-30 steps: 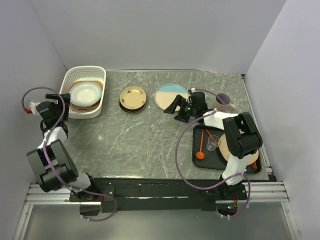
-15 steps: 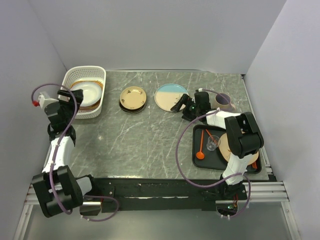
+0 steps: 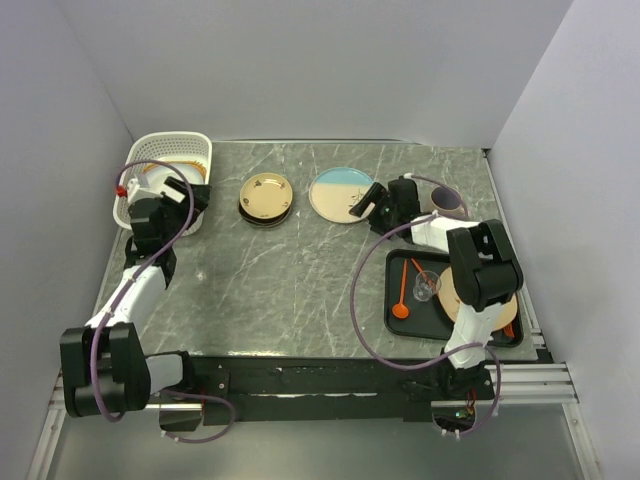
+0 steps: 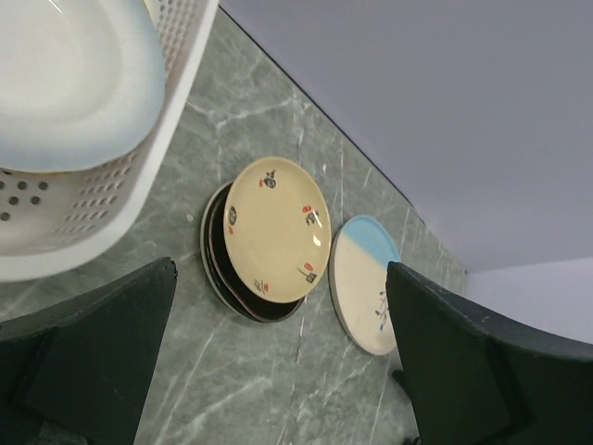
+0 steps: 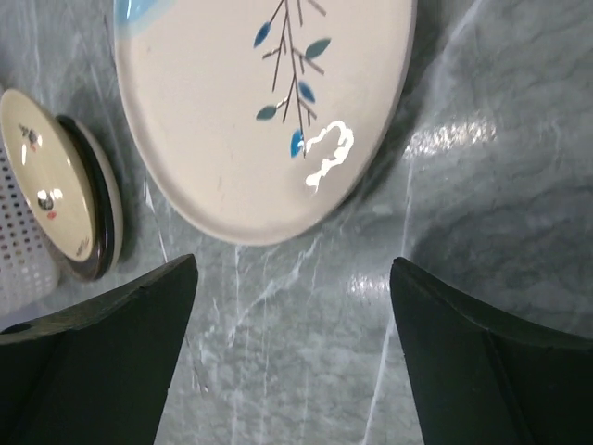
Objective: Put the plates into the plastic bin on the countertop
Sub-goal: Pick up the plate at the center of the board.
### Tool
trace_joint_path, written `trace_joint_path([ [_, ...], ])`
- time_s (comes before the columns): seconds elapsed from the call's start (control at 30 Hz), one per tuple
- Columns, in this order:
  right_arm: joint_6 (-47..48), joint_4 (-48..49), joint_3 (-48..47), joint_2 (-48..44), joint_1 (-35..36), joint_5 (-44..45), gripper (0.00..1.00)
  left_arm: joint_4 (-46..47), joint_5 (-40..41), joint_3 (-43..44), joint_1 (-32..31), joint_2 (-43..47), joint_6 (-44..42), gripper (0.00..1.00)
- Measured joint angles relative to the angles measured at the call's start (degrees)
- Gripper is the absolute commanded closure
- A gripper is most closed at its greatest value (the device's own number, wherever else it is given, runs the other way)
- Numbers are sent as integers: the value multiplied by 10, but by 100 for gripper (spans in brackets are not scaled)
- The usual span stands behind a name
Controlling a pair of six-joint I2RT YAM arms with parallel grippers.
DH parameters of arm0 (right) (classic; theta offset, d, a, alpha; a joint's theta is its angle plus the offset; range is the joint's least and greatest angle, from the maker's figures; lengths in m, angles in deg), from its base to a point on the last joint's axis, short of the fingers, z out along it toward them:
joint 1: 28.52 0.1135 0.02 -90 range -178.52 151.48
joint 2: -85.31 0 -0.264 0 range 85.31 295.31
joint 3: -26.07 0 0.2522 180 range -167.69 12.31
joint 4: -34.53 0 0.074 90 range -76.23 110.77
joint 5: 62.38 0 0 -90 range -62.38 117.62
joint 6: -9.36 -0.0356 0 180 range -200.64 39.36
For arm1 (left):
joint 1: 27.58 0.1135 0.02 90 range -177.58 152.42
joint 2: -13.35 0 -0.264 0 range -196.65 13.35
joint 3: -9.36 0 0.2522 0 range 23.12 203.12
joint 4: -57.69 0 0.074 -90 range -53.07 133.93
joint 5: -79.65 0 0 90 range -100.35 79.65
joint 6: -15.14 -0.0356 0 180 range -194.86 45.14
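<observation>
The white plastic bin (image 3: 165, 165) stands at the back left of the countertop (image 3: 290, 280) and holds a pale plate (image 3: 168, 182) over an orange-brown one. A small tan dark-rimmed plate (image 3: 266, 195) tops a dark stack beside the blue-and-cream plate (image 3: 338, 192). My left gripper (image 3: 190, 197) is open and empty at the bin's near right corner. Its view shows the bin (image 4: 120, 176), tan plate (image 4: 278, 227) and blue-and-cream plate (image 4: 364, 287). My right gripper (image 3: 362, 203) is open and empty at the blue-and-cream plate's (image 5: 259, 120) right edge, low over the counter.
A flat black tray (image 3: 400, 305) at the right holds an orange spoon (image 3: 402, 295), a clear glass (image 3: 427, 284) and a tan plate under the right arm. A purple cup (image 3: 445, 203) stands to the right of the right gripper. Walls close the back and both sides.
My left arm has swung from the bin's left side across its front to its near right corner. My right gripper has moved a little to the right and down beside the blue-and-cream plate.
</observation>
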Motion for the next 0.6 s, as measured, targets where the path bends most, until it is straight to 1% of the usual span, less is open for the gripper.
trace_joint_path([
  [0.07,-4,-7,-17,12,0,10,16,2,0,0,-13,-5,-3,1],
  [0.1,-6,-9,-28,19,0,16,21,2,0,0,-18,-7,-6,1],
  [0.13,-7,-11,-38,26,0,20,22,2,0,0,-21,-8,-7,1],
  [0.17,-9,-12,-45,31,0,23,26,4,1,0,-27,-8,-7,1],
  [0.2,-10,-15,-52,38,0,26,32,6,2,0,-31,-8,-8,1],
  [0.23,-11,-18,-60,45,0,30,46,8,4,0,-36,-8,-9,1],
  [0.27,-10,-22,-66,50,0,33,53,11,7,0,-41,-8,-11,1],
  [0.33,-7,-32,-79,60,0,40,56,12,11,0,-47,-8,-12,1],
  [0.4,-8,-47,-90,71,-1,48,57,12,13,0,-52,-8,-14,1],
  [0.43,-7,-50,-94,76,-2,50,68,12,14,0,-54,-8,-17,1],
  [0.47,-6,-55,-98,82,-3,53,76,12,15,0,-54,-9,-18,1],
  [0.5,-1,-58,-100,86,-3,56,79,13,15,0,-55,-9,-21,1],
  [0.6,1,-75,-108,92,-5,61,80,18,15,-1,-55,-14,-22,1],
])
